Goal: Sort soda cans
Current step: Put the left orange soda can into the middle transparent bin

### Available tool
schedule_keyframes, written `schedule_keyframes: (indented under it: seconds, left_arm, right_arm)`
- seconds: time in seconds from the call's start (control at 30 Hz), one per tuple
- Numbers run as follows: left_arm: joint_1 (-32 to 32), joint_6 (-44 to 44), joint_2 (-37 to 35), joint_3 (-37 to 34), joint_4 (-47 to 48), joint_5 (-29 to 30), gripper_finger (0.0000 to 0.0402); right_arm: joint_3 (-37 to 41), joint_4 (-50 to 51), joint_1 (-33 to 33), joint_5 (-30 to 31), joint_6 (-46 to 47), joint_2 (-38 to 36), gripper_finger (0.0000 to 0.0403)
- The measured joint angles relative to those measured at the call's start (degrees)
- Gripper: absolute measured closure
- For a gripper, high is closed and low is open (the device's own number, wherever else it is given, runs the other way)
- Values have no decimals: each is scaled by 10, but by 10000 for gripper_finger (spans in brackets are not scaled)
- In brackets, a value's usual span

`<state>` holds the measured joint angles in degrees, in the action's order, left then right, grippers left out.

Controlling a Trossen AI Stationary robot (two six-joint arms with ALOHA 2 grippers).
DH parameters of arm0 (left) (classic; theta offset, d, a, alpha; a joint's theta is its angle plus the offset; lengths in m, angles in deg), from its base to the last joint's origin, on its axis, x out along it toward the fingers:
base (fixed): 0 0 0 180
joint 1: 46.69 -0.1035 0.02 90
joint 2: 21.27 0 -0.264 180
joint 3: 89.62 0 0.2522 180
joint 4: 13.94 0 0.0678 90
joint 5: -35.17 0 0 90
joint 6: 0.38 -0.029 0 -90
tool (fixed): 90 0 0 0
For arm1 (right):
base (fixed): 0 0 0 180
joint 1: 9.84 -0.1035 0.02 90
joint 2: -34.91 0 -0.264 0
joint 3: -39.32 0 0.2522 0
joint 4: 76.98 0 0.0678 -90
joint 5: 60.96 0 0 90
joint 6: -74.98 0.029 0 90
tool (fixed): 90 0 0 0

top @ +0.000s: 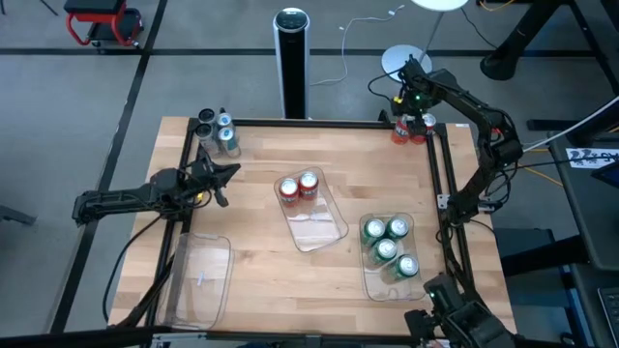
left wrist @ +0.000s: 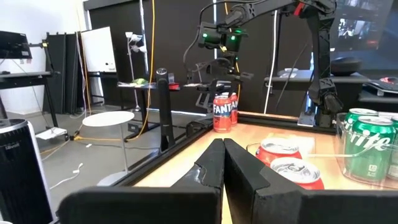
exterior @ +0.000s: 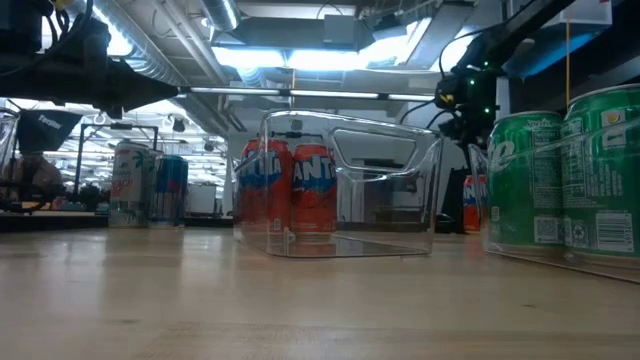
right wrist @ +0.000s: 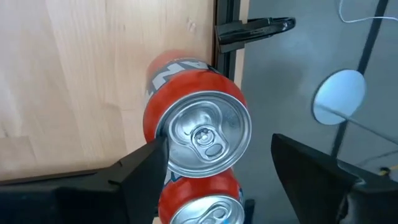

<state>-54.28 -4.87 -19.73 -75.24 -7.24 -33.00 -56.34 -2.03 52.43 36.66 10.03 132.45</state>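
jaws (right wrist: 214,158) straddle corner red can (right wrist: 198,127).

Grey floor (top: 77,106) surrounds the wooden table (top: 387,184), with bright ceiling lights (exterior: 330,58) overhead.

Wooden table (top: 261,193) bearing three clear trays (top: 311,208), silver cans (top: 219,132) at upper left, red cans (top: 409,129) at upper right.

The tabletop (top: 387,184) is pale, matt wood with visible grain. The trays (top: 314,224) are clear, glossy plastic. The red-and-white cans (right wrist: 198,124) have brushed, shiny aluminium tops and glossy printed sides. The right claw (right wrist: 214,162) has matt black fingers.
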Motion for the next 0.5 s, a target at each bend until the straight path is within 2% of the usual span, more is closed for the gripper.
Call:
schedule_keyframes:
  seconds: [0.33, 0.5]
  left_arm:
    - [0, 0, 0, 0, -4, 0, 402]
    - [0, 0, 0, 0, -9, 0, 402]
  right_arm:
    - [3, 5, 0, -1, 2, -31, 116]
    - [2, 10, 0, -37, 1, -33, 103]
